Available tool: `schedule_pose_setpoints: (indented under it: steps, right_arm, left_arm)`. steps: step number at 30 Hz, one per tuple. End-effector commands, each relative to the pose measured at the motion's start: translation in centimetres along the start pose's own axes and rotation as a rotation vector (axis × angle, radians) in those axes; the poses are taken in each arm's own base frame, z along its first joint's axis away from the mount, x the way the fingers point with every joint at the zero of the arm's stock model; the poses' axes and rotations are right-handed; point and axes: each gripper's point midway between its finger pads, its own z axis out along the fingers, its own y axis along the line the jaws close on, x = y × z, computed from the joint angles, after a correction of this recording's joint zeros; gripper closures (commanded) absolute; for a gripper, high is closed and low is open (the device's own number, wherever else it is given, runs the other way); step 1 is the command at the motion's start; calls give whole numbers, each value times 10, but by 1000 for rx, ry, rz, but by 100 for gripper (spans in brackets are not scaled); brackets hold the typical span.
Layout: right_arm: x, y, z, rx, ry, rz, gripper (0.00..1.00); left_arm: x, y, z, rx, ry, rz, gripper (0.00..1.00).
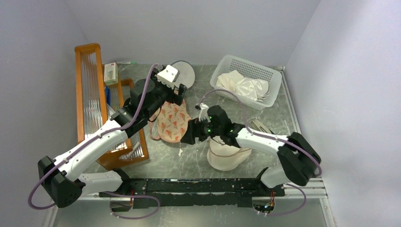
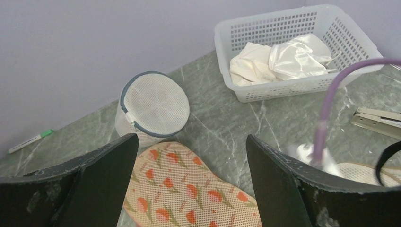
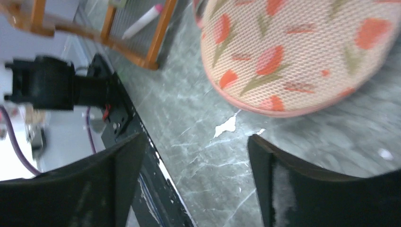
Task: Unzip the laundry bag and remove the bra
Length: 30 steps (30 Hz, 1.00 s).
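The laundry bag [image 1: 171, 122], a peach mesh pouch with red-orange print and pink trim, lies flat on the grey marble table. My left gripper [image 1: 177, 97] hovers over its far end, fingers wide apart; in the left wrist view the laundry bag [image 2: 184, 189] shows between and below the open left gripper [image 2: 191, 142]. My right gripper [image 1: 188, 135] sits low beside the pouch's near right edge. In the right wrist view the right gripper [image 3: 196, 139] is open over bare table, just short of the laundry bag [image 3: 293, 52]. The bra is hidden.
A white mesh dome bag [image 2: 153, 106] stands just behind the pouch. A white basket [image 2: 283, 19] with white cloth is at the back right. A round cream pouch [image 1: 227, 158] lies under the right arm. A wooden rack [image 1: 90, 94] lines the left side.
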Motion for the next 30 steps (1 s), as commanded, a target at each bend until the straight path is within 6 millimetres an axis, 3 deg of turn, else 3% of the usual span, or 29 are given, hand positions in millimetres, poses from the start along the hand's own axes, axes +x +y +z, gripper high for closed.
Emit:
schedule_pose_setpoints:
  steps: [1,6,14,16,24,30]
  right_arm:
    - [-19,-34,-27,197,-88,14,10]
    - [-49,-61,-47,275,-167,72,9]
    - [-76,-86,-71,387,-225,122,10]
    - [-81,-89,-82,424,-252,122,10]
    - [-85,-88,-119,509,-330,103,10]
    - [-90,-78,-140,522,-382,80,10]
  left_arm:
    - [-18,15,-9,-65,-67,9,4]
    - [-16,20,-9,-94,-64,21,4]
    - [6,21,8,-133,5,-6,5]
    - [20,23,18,-176,64,-57,5]
    - [89,-8,64,-190,363,-267,5]
    - [158,-15,65,-357,582,-430,4]
